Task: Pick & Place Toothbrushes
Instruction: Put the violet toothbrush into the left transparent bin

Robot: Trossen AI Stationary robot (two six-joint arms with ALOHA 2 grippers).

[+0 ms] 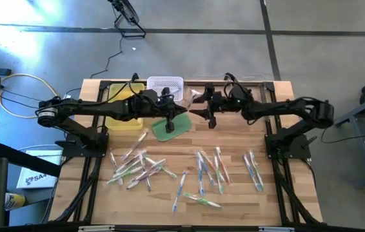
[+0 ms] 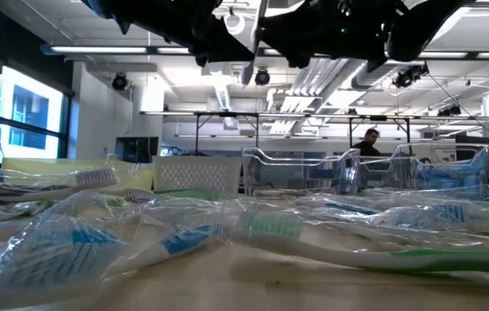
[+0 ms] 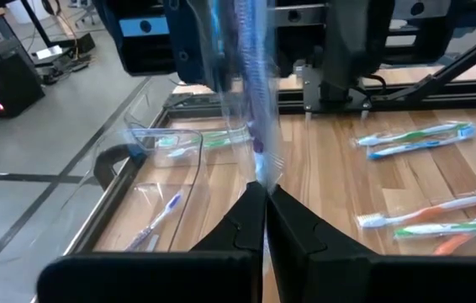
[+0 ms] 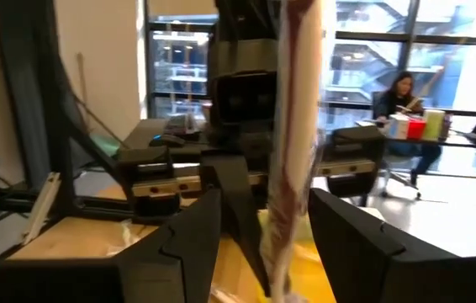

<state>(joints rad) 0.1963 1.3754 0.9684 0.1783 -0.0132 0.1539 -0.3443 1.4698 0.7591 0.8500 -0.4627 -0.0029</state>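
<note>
My left gripper [image 3: 265, 192] reaches in from the table's left, above the table's middle [image 1: 187, 111]. It is shut on a toothbrush in a clear wrapper [image 3: 251, 84]. The toothbrush stands upright in the air. My right gripper [image 4: 263, 227] comes from the right [image 1: 203, 108] and is open. Its fingers [image 4: 179, 244] stand on either side of the same toothbrush [image 4: 295, 126] without touching it. Several more wrapped toothbrushes [image 1: 137, 166] [image 1: 208, 169] [image 1: 253, 169] lie flat on the wooden table's near half. My left gripper pinches the wrapped toothbrush's lower end [image 3: 261, 164] between its two fingertips. The fingers come in about level from the table's left and lie across the toothbrush. The toothbrush rises upright above the fingers, lifted clear of the table.
At the table's far edge are a white basket [image 1: 165, 85], a yellow container [image 1: 123, 109] and a clear bin [image 3: 158, 156] holding a few toothbrushes. A flat green pad [image 1: 169, 127] lies under the grippers. A person [image 4: 399, 93] sits in the room beyond.
</note>
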